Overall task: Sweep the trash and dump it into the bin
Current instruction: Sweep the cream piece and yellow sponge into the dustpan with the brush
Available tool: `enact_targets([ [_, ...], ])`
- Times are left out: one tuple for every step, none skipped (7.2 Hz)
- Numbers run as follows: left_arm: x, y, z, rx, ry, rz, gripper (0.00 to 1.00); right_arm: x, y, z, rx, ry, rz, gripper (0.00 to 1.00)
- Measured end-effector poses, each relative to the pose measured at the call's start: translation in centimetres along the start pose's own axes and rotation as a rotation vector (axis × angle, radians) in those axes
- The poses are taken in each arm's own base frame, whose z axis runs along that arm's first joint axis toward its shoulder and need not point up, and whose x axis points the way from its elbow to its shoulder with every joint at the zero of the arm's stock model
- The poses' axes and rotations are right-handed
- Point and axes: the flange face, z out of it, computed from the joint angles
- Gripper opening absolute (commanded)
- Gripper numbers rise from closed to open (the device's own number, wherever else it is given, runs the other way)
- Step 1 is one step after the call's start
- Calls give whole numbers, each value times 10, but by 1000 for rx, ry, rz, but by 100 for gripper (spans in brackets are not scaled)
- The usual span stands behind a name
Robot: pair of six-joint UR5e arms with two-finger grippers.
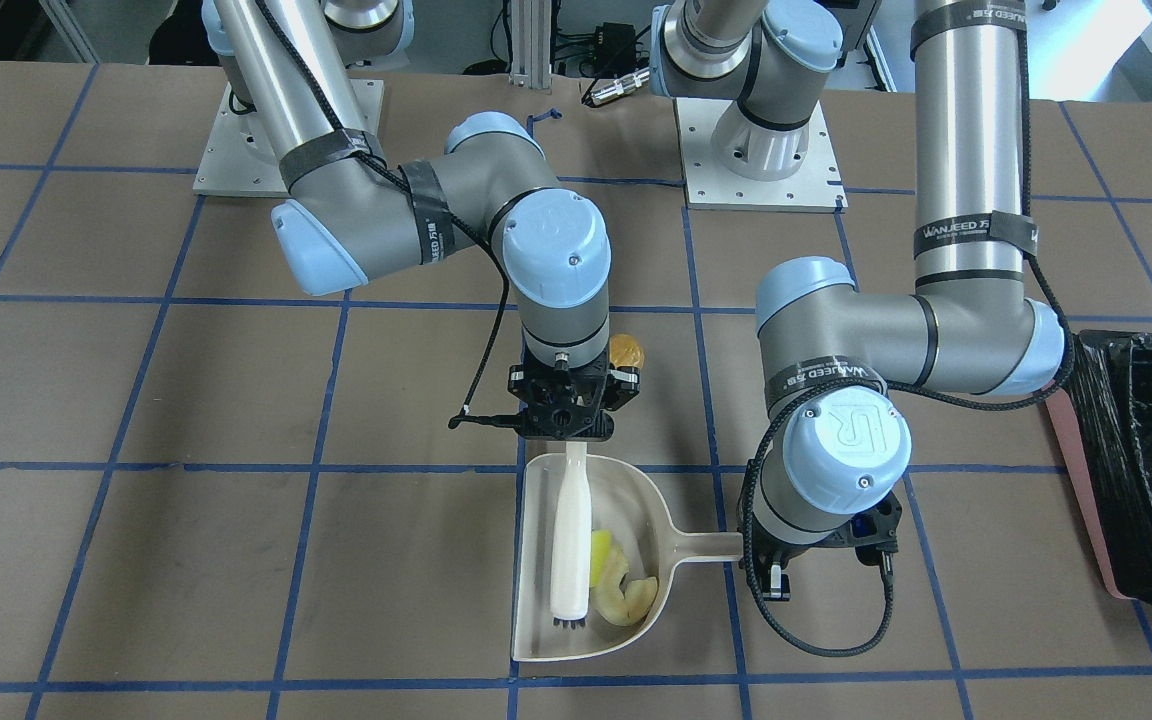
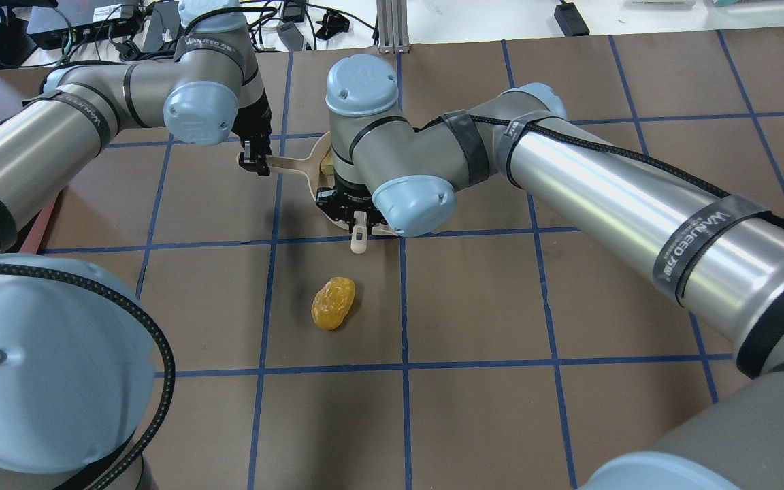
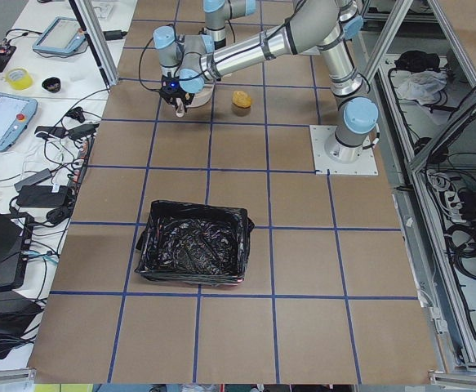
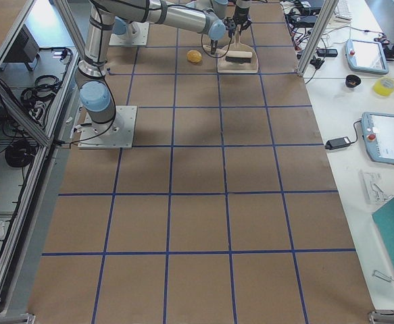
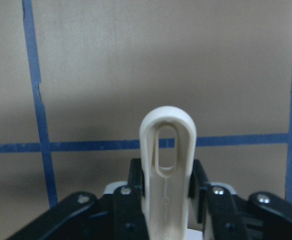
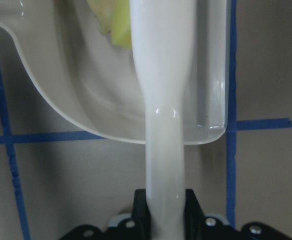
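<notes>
Overhead exterior shows you the golden-brown nugget [image 2: 333, 303] lying on the table [image 2: 501, 306] toward the robot's edge, behind the right gripper [image 2: 358, 221], closed on the brush [image 2: 359, 239]; left gripper [image 2: 256, 162] grips the dustpan [image 2: 291, 162] handle.

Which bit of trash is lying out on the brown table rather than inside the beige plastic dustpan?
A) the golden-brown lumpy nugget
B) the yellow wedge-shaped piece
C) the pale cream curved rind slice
A: the golden-brown lumpy oval nugget sits alone on the table, outside the beige plastic dustpan, while the yellow wedge and cream rind slice lie in the pan beside the white brush.
</notes>
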Motion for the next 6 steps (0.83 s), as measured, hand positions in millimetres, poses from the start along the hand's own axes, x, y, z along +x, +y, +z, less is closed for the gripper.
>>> enact_targets([
  [1, 1, -3, -30, 7, 19, 0, 22, -13, -11, 3, 19, -6, 0],
  [1, 0, -10, -59, 21, 30, 0, 41, -21, -29, 9, 26, 3, 0],
  [1, -1, -14, -92, 30, 41, 0, 58, -27, -48, 25, 25, 21, 0],
  [1, -3, -14, -117, 31, 49, 0, 77, -35, -60, 35, 23, 48, 0],
  [1, -7, -11, -134, 27, 49, 0, 95, -44, -67, 41, 23, 66, 0],
  [2, -13, -10, -144, 24, 46, 0, 105, -49, -71, 44, 21, 70, 0],
])
